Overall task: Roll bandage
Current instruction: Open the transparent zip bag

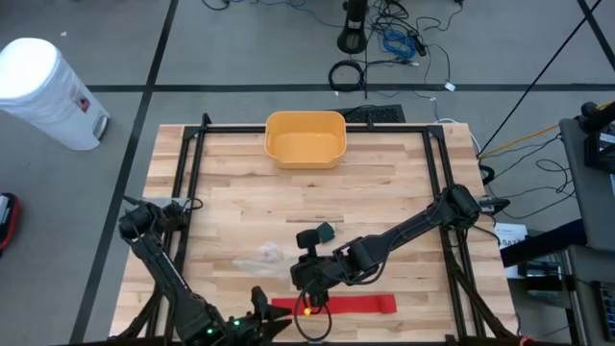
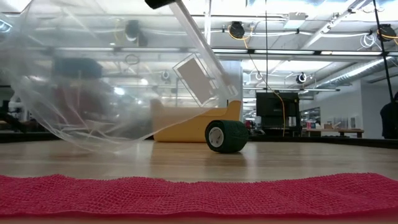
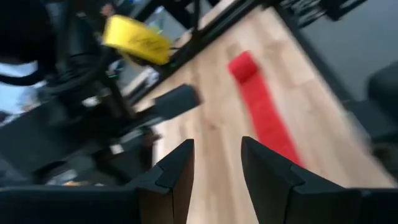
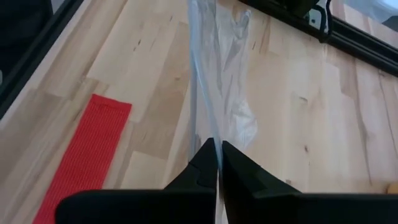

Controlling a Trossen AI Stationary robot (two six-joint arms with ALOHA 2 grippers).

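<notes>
A flat red bandage strip (image 1: 336, 305) lies unrolled along the table's near edge and fills the foreground of the low view (image 2: 199, 193). A dark green bandage roll (image 2: 227, 135) stands on its rim near mid-table (image 1: 325, 231). My right gripper (image 1: 306, 286) is shut on a clear plastic bag (image 2: 93, 93) above the strip's left part. My left gripper (image 3: 217, 158) hovers open at the near edge (image 1: 261, 309), just left of the strip's end, with nothing between its fingers. My right gripper pinches a gathered edge of the clear bag (image 4: 208, 134) between its two fingertips, slanting down from the table's right. The bag hangs below and away from the fingers, wide and puffed out, and its lower part (image 2: 106, 140) rests on the table.
A yellow bin (image 1: 306, 137) stands at the far edge, centre. Black frame rails (image 1: 187, 192) run along the table's left and right sides. A white can (image 1: 43, 91) stands on the floor beyond the far left corner.
</notes>
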